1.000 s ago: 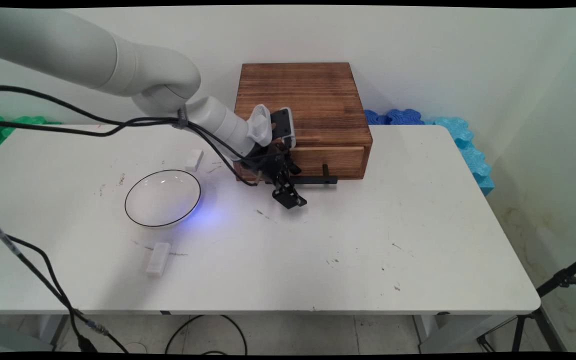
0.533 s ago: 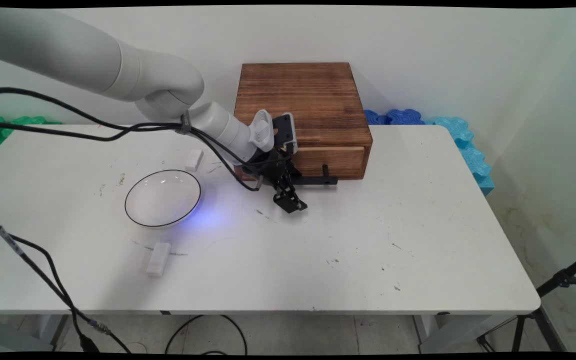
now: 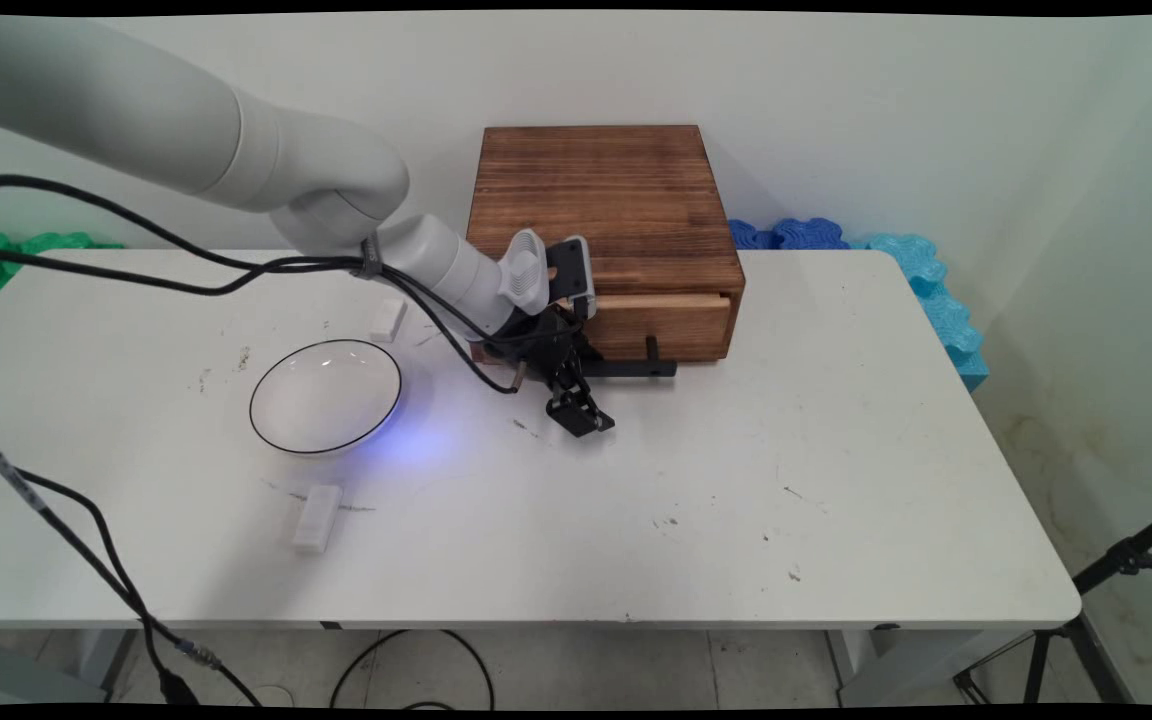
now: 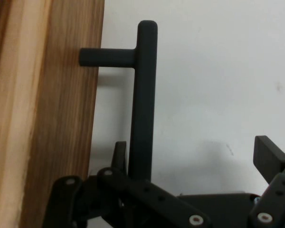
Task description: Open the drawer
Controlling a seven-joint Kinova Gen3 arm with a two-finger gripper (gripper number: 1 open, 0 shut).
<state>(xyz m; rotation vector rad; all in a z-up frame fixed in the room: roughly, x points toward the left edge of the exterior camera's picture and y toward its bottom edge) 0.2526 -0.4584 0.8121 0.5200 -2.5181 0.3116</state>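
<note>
The black bar handle [image 3: 631, 368] on the drawer [image 3: 666, 322] of the wooden box [image 3: 601, 205] runs left to right along the drawer front, held off it by short posts; in my hand view it [image 4: 143, 95] stands as a long upright rod beside the wood. The box sits at the far middle of the counter [image 3: 736, 480], drawer facing the near side. Since a second ago I have drawn a little nearer and lower, and the drawer now stands slightly out, a pale strip showing along its top. My pincer [image 3: 576, 395] is at the handle's left end, fingers [image 4: 270, 159] apart, with the bar between them. To my left lie a white bowl [image 3: 325, 397] and two small white blocks [image 3: 317, 517], one far [image 3: 388, 318] of the bowl.
</note>
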